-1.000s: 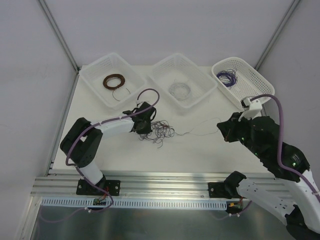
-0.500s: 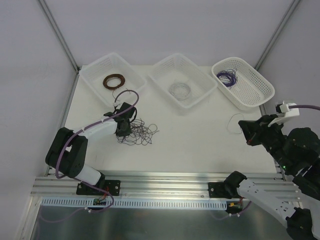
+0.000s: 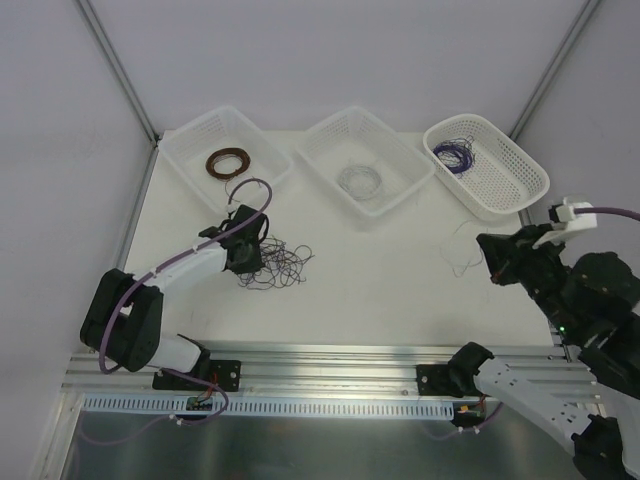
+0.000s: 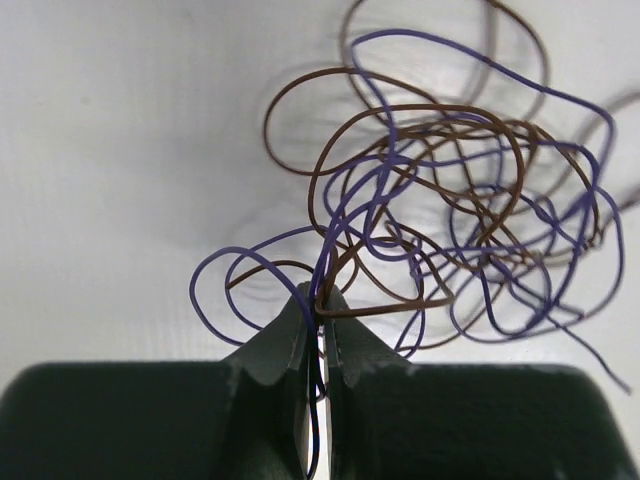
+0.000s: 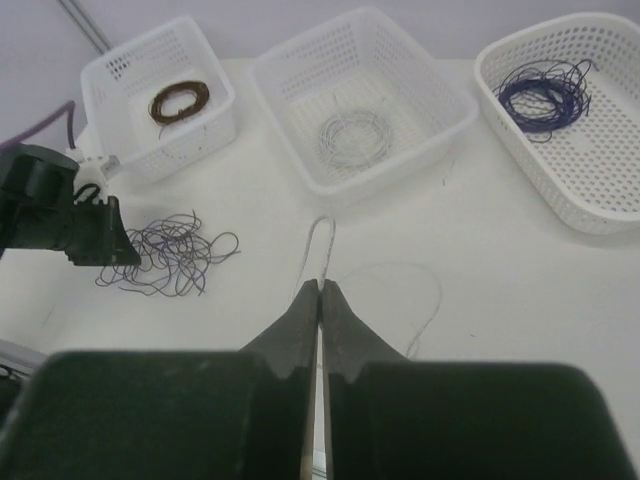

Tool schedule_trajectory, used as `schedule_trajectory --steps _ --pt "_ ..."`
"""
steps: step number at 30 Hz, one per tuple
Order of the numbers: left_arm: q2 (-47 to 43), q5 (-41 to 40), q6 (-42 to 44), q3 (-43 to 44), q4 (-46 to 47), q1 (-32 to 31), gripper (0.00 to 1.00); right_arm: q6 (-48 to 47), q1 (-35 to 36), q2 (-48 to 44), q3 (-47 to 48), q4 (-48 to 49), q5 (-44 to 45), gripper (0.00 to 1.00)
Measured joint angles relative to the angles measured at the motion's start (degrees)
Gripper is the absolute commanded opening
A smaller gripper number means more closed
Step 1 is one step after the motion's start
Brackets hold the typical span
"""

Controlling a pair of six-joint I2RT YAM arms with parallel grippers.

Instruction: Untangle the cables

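Observation:
The cables [image 3: 276, 265] are a small scribble of thin purple and dark brown wires lying on the white table left of centre. The clump also shows in the left wrist view [image 4: 450, 210] and the right wrist view [image 5: 170, 255]. My left gripper [image 3: 249, 261] is at the clump's left edge and is shut on purple and brown strands [image 4: 321, 297]. My right gripper [image 3: 485, 260] is far to the right, raised above the table. It is shut [image 5: 320, 286] on a thin pale wire [image 5: 322, 240] that loops out of its tips, apart from the clump.
Three white baskets stand along the back. The left basket [image 3: 185, 150] holds a brown ring coil [image 3: 228, 162], the middle basket [image 3: 400, 152] a whitish coil [image 3: 358, 181], and the right basket [image 3: 520, 168] a purple coil [image 3: 455, 155]. A metal rail [image 3: 320, 375] runs along the near edge.
My left gripper dragged the clump to the left. My right gripper pulled the pale wire right, out of the clump, and rose. Little has moved in the last half second.

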Motion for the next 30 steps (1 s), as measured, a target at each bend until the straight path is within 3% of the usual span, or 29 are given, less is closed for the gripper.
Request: schedule_trajectory --steps 10,17,21,27,29,30 --pt "-4.59 8.83 1.51 0.0 0.13 -11.52 0.12 -4.24 -0.31 15.96 -3.98 11.1 -3.67 0.01" --pt "-8.52 12.76 1.62 -1.36 0.44 -16.98 0.28 -10.38 -5.14 28.09 -0.24 21.84 -6.01 0.01" --pt "-11.02 13.79 1.11 -3.17 0.7 -17.03 0.42 -11.78 -10.01 36.3 3.85 28.85 -9.31 0.01" --pt "-15.72 13.86 -0.2 -6.12 0.74 -17.03 0.79 -11.96 -14.86 50.23 10.67 36.74 -15.41 0.02" --pt "-17.51 13.79 -0.9 -6.58 0.76 -17.03 0.89 -11.91 -15.78 55.47 12.85 38.38 -16.79 0.08" --pt "-18.34 13.73 -1.09 -6.67 0.74 -17.03 0.91 -11.78 -16.09 57.66 13.68 38.73 -17.05 0.18"
